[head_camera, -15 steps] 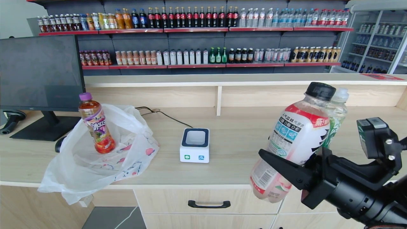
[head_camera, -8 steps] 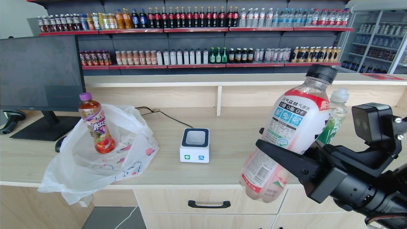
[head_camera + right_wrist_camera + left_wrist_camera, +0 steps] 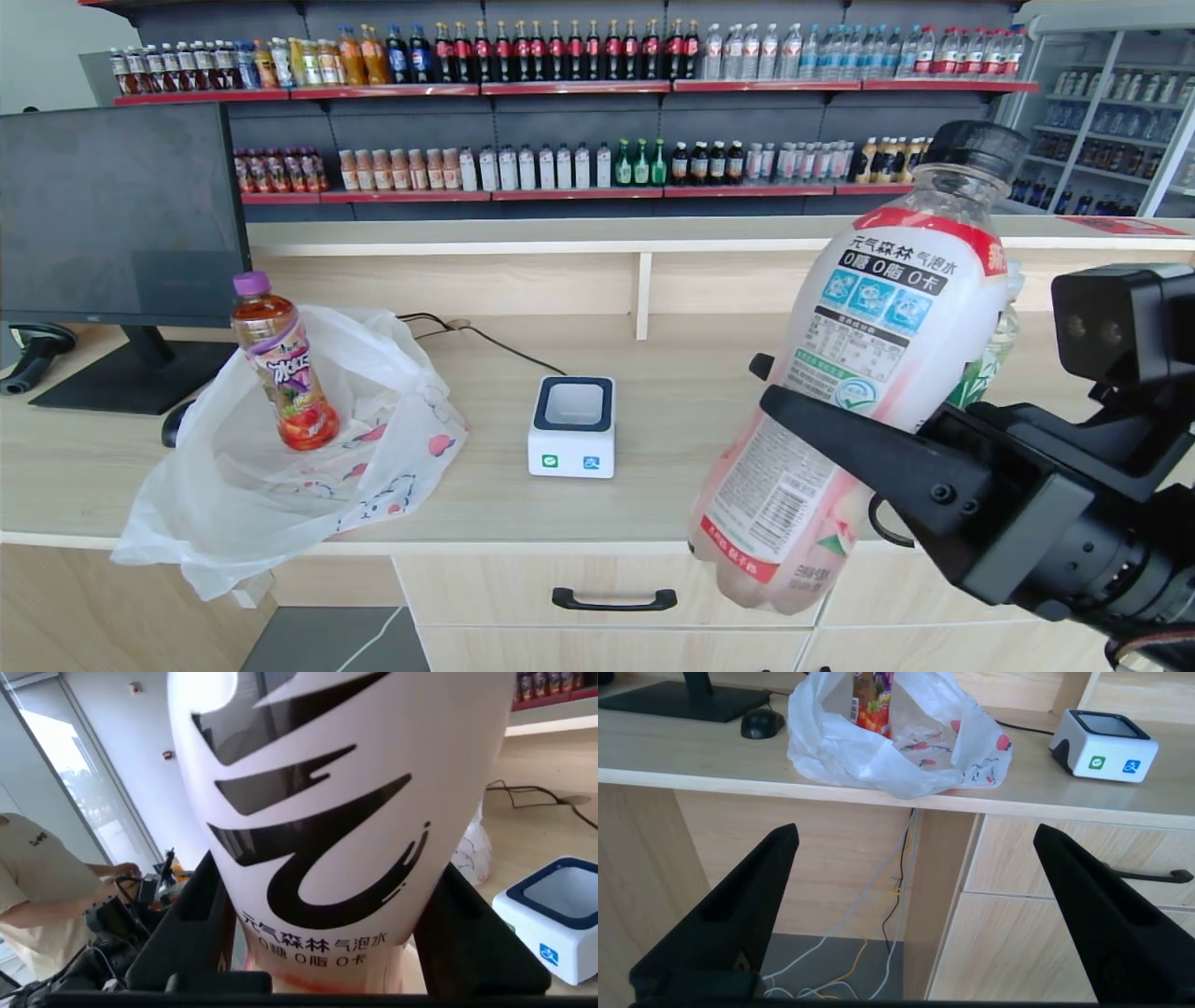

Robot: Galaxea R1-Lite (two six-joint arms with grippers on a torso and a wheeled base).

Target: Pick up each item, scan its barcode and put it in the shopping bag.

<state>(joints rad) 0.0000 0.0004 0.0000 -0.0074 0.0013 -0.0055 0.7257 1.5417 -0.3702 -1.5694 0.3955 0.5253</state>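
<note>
The right gripper (image 3: 780, 387) is clamping the tilted pink bottle (image 3: 868, 373) aloft, right of the scanner (image 3: 571, 427); the left gripper (image 3: 915, 838) is hanging wide open before the counter (image 3: 691, 756) front, below the shopping bag (image 3: 878, 761).

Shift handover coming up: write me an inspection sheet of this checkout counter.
Surface: light wooden counter, drawers below.
Job's things: pink bottle held tilted in the air; tea bottle standing in the shopping bag; scanner mid-counter; green-label bottle behind the pink one.
Clutter: monitor, mouse, handheld scanner at the counter's left end.
Grippers: right gripper, jaws shut on the pink bottle; left gripper low before the counter, jaws open, empty.
Cables: black cable on the counter behind the scanner; loose wires under the counter.
Surroundings: drink shelves, glass-door fridge.
</note>
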